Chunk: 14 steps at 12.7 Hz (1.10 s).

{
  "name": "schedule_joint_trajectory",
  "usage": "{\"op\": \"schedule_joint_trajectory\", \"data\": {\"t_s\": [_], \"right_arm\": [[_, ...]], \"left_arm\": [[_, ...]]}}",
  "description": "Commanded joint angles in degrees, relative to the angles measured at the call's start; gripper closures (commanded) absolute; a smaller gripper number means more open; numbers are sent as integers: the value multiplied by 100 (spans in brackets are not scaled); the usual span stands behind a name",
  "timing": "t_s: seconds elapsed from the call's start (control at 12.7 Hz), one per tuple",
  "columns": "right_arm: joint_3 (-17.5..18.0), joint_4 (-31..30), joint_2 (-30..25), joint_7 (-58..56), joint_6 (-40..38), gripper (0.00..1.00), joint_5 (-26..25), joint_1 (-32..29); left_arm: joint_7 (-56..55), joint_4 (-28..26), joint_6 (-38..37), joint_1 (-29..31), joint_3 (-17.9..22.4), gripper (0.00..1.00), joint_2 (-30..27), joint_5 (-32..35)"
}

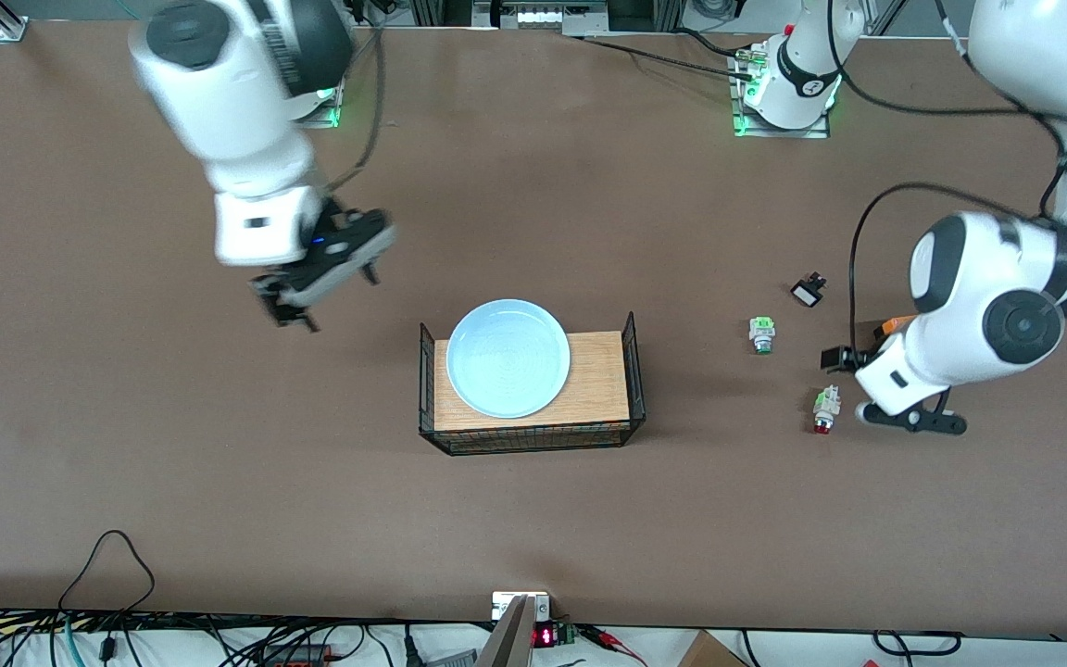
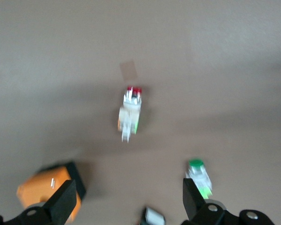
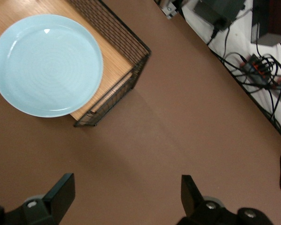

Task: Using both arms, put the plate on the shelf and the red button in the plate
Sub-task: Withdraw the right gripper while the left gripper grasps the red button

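Note:
The pale blue plate (image 1: 508, 358) (image 3: 47, 64) lies flat on the wooden floor of a wire-walled tray (image 1: 632, 371) (image 3: 128, 50). My right gripper (image 1: 330, 296) (image 3: 126, 197) hangs open and empty over bare table beside the tray, toward the right arm's end. The red button (image 1: 824, 410) (image 2: 130, 113) lies on its side on the table toward the left arm's end. My left gripper (image 1: 853, 371) (image 2: 129, 201) hovers open and empty above the table close to the red button, with nothing between its fingers.
A green-capped switch (image 1: 761, 334) (image 2: 199, 177), a small black and white switch (image 1: 809, 292) (image 2: 154, 216) and an orange box (image 1: 895, 326) (image 2: 44, 190) lie around the left gripper. Cables run along the table's front edge (image 1: 107, 565).

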Motion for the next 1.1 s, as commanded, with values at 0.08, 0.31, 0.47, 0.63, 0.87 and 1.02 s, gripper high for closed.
{"op": "schedule_joint_trajectory", "data": {"t_s": [0.08,0.31,0.47,0.63,0.87,1.02], "right_arm": [[89,-32,-296,182,-503,0,502,-882],[80,-41,-542,998,-1136,0,740,-1323],[-8,-41,-726,1385,-1470,0,740,-1446],[-104,-76,-919,1912,-1795,0,749,-1456],[-192,-111,-1175,2407,-2183,0,881,-1464],[-271,-190,-1236,2407,-2253,0,881,-1473]], "left_arm": [[672,-76,937,290,-23,0,710,72],[682,-734,1850,290,-23,0,764,72],[673,-851,2091,290,-23,36,807,72],[690,-807,2047,290,-23,65,808,72],[883,-640,2047,290,-31,82,773,72],[1050,-570,2038,290,-31,89,737,72]]}}
